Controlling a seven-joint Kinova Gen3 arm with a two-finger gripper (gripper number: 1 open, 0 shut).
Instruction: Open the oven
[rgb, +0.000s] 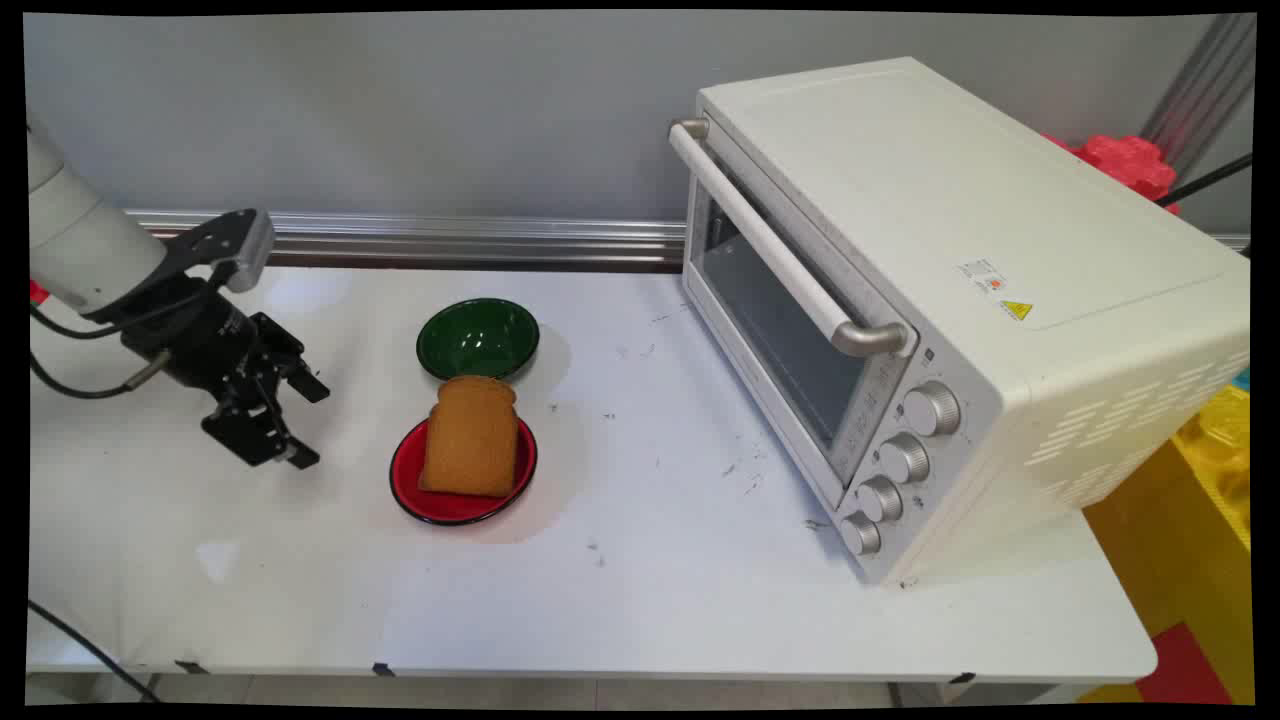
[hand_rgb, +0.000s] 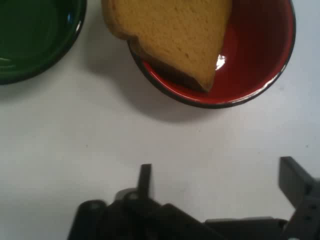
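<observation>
A brown slice of bread (rgb: 470, 436) (hand_rgb: 172, 35) lies in a red bowl (rgb: 408, 478) (hand_rgb: 255, 75), overhanging its far rim. Just behind it stands an empty green bowl (rgb: 478, 338) (hand_rgb: 30, 40). My gripper (rgb: 310, 425) (hand_rgb: 217, 180) hovers low over the bare table to the left of the red bowl, open, with nothing between its fingers. In the hand view the two fingers rise from the bottom edge, and the red bowl lies a short way beyond them.
A large white toaster oven (rgb: 950, 300) with its door shut, a bar handle (rgb: 770, 250) and several knobs fills the table's right half. Red and yellow things stand beyond the table's right edge. The white table (rgb: 650, 580) spreads in front of the bowls.
</observation>
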